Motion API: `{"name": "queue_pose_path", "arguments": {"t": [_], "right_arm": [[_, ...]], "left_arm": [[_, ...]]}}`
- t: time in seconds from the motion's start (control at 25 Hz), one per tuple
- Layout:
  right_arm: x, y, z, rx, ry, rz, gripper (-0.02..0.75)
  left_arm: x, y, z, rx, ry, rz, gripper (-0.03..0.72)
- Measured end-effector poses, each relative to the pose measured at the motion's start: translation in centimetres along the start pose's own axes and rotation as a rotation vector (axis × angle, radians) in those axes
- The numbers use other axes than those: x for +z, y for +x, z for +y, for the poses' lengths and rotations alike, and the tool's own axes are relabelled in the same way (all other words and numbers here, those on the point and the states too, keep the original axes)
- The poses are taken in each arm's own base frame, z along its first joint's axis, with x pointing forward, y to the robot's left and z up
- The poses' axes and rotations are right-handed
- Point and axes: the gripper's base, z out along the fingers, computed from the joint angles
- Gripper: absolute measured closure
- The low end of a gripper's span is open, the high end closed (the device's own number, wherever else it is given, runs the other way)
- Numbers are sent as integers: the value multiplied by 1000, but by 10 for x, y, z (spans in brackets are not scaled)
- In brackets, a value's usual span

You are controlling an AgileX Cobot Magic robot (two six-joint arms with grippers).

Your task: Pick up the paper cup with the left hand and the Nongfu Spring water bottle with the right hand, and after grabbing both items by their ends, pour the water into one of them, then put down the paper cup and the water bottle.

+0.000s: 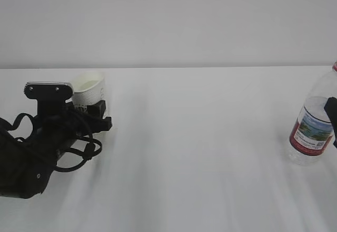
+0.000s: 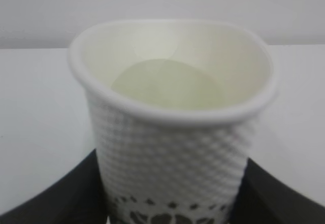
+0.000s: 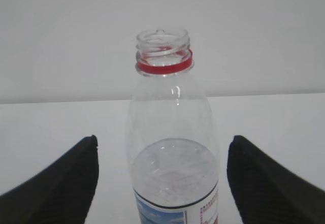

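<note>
In the exterior view, the left hand (image 1: 93, 115) is lying low on the white table (image 1: 200, 153) at the near left, with the grey camera box (image 1: 48, 89) on its wrist and loose black cables (image 1: 79, 148) hanging around the arm. Just beyond this arm, the paper cup (image 1: 89, 88) is sitting between the two black fingers, low on its body, and it is leaning a little. In the left wrist view the same paper cup (image 2: 172, 132) is filling almost the whole picture: the dotted white wall is facing the camera, the rim is looking pressed into an oval, and the cream inside is showing. The black fingers (image 2: 56, 196) are touching the wall of the cup on both sides near its bottom, so this gripper is closing on the cup and holding it.

At the right edge of the exterior view, the Nongfu Spring water bottle (image 1: 313, 127) is standing on the table, well apart from the cup. A black part of the right gripper (image 1: 331, 113) is showing just beside its label. In the right wrist view the bottle (image 3: 170, 142) is standing upright in the middle between the two fingers (image 3: 61, 183), with clear gaps on both sides, so the right gripper (image 3: 162, 183) is standing wide apart and is not touching it. The bottle has no cap above the red neck ring (image 3: 164, 67), and the water (image 3: 172, 170) is reaching to about the top of the label. Behind all, the plain pale wall (image 1: 168, 21) is rising.
</note>
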Motion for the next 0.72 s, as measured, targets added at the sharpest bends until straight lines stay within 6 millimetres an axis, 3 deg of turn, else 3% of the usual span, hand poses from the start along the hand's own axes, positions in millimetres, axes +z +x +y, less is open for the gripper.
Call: {"name": "queue_pose_path", "arguments": {"t": [0.72], "right_arm": [[0, 0, 0, 0, 0, -2, 144]], "left_arm": [[0, 1, -4, 21, 42, 10, 97]]}}
